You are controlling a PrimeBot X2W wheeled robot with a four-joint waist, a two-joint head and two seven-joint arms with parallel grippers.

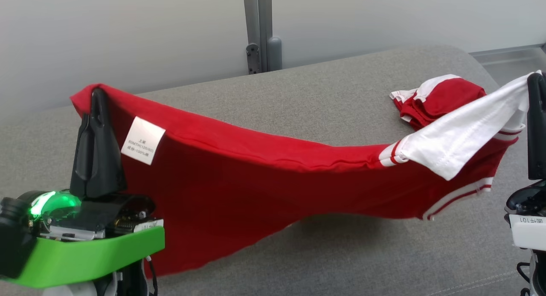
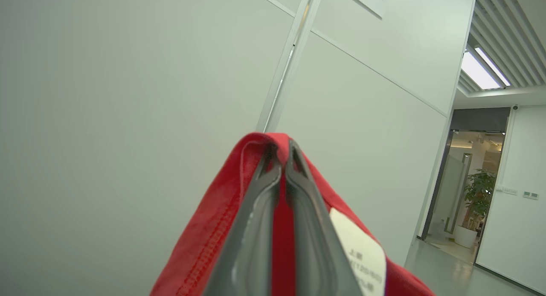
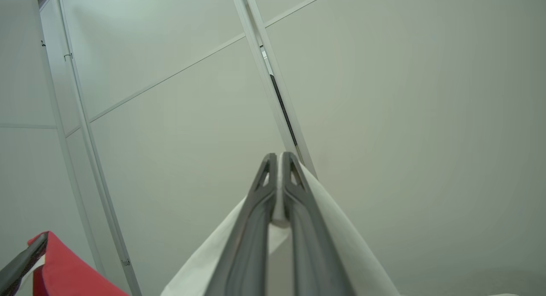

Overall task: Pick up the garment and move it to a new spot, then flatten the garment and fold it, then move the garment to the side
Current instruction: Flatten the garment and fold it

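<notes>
The garment [image 1: 239, 176] is a red shirt with white sleeves and red-and-white striped trim, stretched in the air between my two grippers above the grey couch. My left gripper [image 1: 99, 95] is shut on its red hem corner beside a white care label [image 1: 143, 140]. In the left wrist view the fingers [image 2: 281, 159] pinch red cloth [image 2: 213, 232]. My right gripper [image 1: 536, 80] is shut on the white sleeve [image 1: 465, 134] at the right edge. The right wrist view shows that gripper [image 3: 279, 159] clamped on white cloth [image 3: 332, 227]. Another garment rests folded on the couch.
The grey couch seat [image 1: 324, 95] spreads under the garment. Behind it stands a pale wall with a grey metal post [image 1: 258, 27]. The left wrist view shows an open doorway with a potted plant [image 2: 477, 198] at the right.
</notes>
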